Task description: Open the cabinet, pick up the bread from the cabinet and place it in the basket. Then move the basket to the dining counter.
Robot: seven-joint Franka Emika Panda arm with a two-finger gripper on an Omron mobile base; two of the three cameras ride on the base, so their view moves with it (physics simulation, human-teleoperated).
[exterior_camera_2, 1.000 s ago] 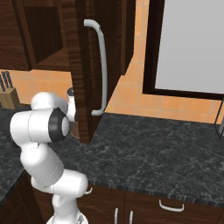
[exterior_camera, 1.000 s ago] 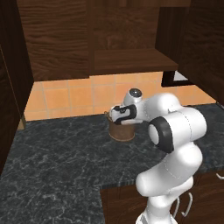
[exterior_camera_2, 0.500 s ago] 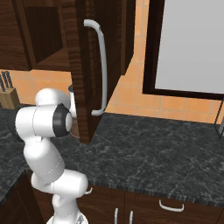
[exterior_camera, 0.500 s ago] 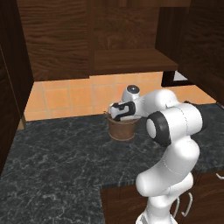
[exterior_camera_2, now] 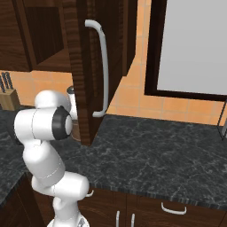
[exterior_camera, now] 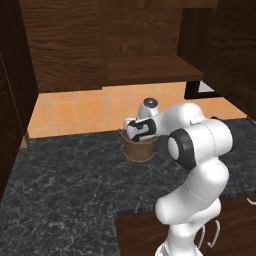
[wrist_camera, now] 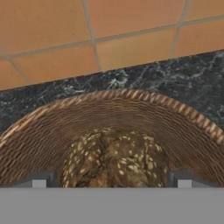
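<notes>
Woven brown basket on the black marble surface holds the bread, directly ahead at 12 o'clock between the spread fingertips of the empty hand.

Arm: glossy white rounded segments, bulbous shells, thick tubular links. Joints: white discs ringed in black, one large disc on elbow shell. Small round white cap with dark centre near wrist. Gripper: dark boxy hand, white housing; finger tips small, grey, squarish.
</notes>
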